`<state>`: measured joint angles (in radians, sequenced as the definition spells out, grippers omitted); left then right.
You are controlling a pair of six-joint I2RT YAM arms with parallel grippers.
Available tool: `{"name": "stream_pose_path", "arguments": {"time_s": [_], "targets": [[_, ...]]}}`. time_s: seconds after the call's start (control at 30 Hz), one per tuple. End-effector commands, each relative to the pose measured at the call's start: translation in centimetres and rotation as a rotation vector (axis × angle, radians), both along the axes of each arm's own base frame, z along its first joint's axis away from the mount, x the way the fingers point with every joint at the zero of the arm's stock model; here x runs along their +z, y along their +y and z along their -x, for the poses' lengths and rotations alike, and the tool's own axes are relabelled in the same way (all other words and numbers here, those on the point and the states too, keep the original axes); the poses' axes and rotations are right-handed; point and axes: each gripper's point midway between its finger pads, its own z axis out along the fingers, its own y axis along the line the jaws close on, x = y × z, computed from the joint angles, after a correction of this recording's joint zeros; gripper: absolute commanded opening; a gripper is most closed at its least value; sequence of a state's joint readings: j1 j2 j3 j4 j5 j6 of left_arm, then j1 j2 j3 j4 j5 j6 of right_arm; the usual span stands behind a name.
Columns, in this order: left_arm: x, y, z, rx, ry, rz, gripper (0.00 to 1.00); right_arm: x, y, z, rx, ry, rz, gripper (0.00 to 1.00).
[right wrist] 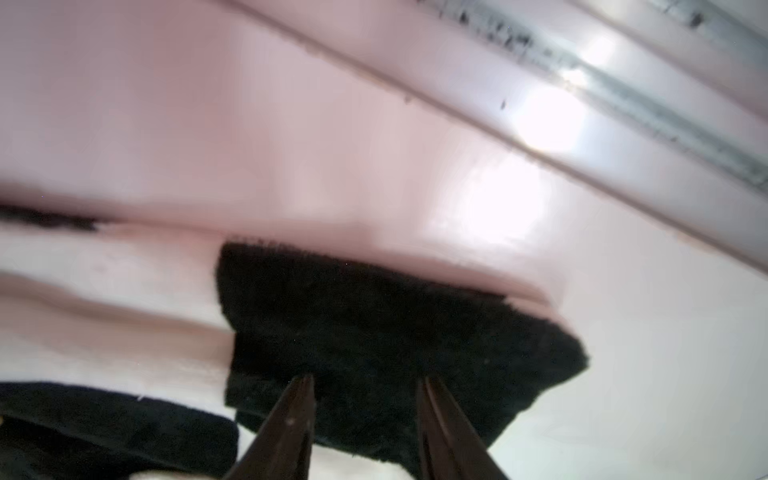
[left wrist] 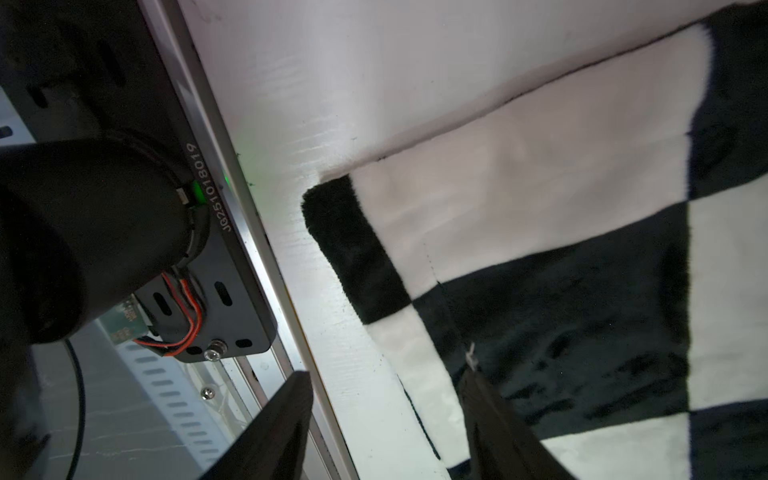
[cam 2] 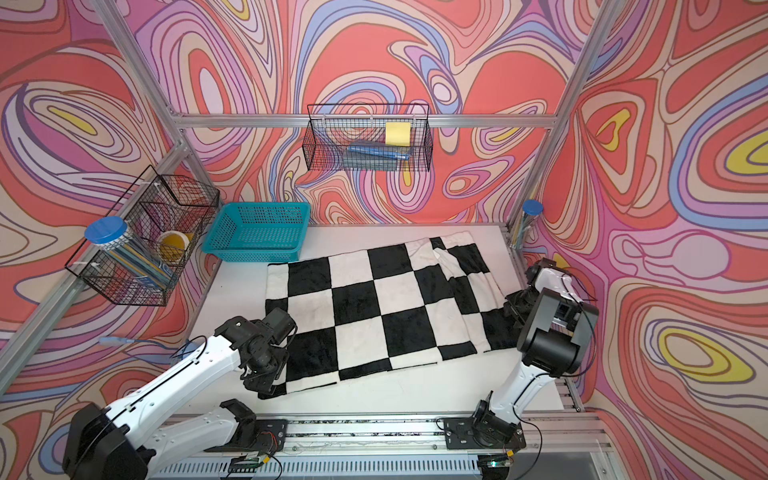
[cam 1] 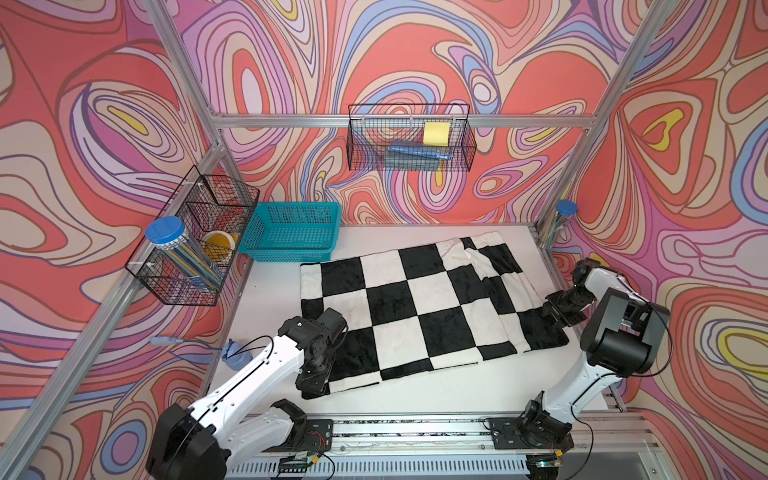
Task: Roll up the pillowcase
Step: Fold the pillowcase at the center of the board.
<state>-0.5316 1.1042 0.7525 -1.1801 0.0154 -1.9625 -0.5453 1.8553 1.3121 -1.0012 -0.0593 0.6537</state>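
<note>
We see the pillowcase lying unrolled on the tabletop. The left gripper is open at its near-left corner, and the right gripper is open on a black corner.

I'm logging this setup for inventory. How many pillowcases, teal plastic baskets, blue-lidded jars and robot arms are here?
Pillowcase: 1
Teal plastic basket: 1
Blue-lidded jars: 2
Robot arms: 2
Total: 6
</note>
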Motion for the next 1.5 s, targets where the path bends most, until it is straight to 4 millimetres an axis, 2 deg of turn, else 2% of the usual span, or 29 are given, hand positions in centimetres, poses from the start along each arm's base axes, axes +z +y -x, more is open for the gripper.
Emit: {"name": "stream_pose_path", "arguments": {"time_s": [0.0, 0.1, 0.2, 0.23, 0.33, 0.5, 0.6, 0.7, 0.73, 0.87, 0.97, 1.07, 1.23, 1.33, 1.47], "targets": [[-0.5, -0.8, 0.0, -0.035, 0.022, 0.026, 0.65, 0.9, -2.3, 1.4, -0.029, 0.037, 0.048, 0.49], [-1.0, -1.0, 0.2, -0.048, 0.031, 0.041, 0.67, 1.0, -2.2, 3.1, -0.030, 0.059, 0.061, 0.52], [-1.2, -0.9, 0.2, -0.077, 0.029, 0.039, 0.67, 0.1, -1.8, 5.3, -0.035, 0.089, 0.039, 0.54], [-1.4, -0.6, 0.4, -0.086, 0.034, 0.030, 0.68, 0.4, -1.6, 5.5, -0.031, 0.075, 0.047, 0.55], [-2.0, -0.5, 0.9, -0.100, 0.041, 0.035, 0.68, -0.3, -1.0, 6.3, -0.033, 0.081, 0.039, 0.57], [-2.6, -0.4, 0.5, -0.117, -0.002, 0.037, 0.68, -1.7, -1.3, 6.2, -0.047, 0.054, 0.076, 0.58], [-3.1, -0.5, 0.5, -0.114, -0.007, 0.051, 0.68, -2.1, -1.8, 4.6, -0.074, -0.021, 0.091, 0.56], [-3.0, -0.2, 0.3, -0.104, -0.033, 0.040, 0.68, -2.8, -2.0, 4.0, -0.080, -0.030, 0.092, 0.53], [-2.9, 0.0, 0.3, -0.099, -0.044, 0.034, 0.68, -3.1, -1.9, 4.0, -0.077, -0.023, 0.087, 0.49], [-2.9, 0.6, 1.1, -0.057, -0.042, 0.024, 0.67, -3.4, -1.4, 4.2, -0.040, 0.009, 0.100, 0.20], [-2.8, 1.0, 1.4, -0.036, -0.048, 0.015, 0.66, -3.4, -0.9, 4.5, -0.020, 0.032, 0.097, 0.04], [-2.7, 1.3, 1.7, -0.030, -0.024, -0.003, 0.66, -3.2, -0.6, 4.5, 0.003, 0.044, 0.094, 0.00], [-2.1, 0.2, 3.2, -0.008, 0.134, 0.012, 0.70, -2.8, 0.0, 2.8, 0.012, 0.005, 0.076, 0.00], [-1.0, 0.1, 2.6, -0.021, 0.173, -0.022, 0.73, -3.2, 0.4, 2.0, 0.011, -0.006, 0.053, 0.00], [-1.1, 0.5, 0.5, -0.007, 0.098, -0.074, 0.71, -3.5, 0.9, 1.0, 0.002, -0.040, 0.020, 0.00]]}}
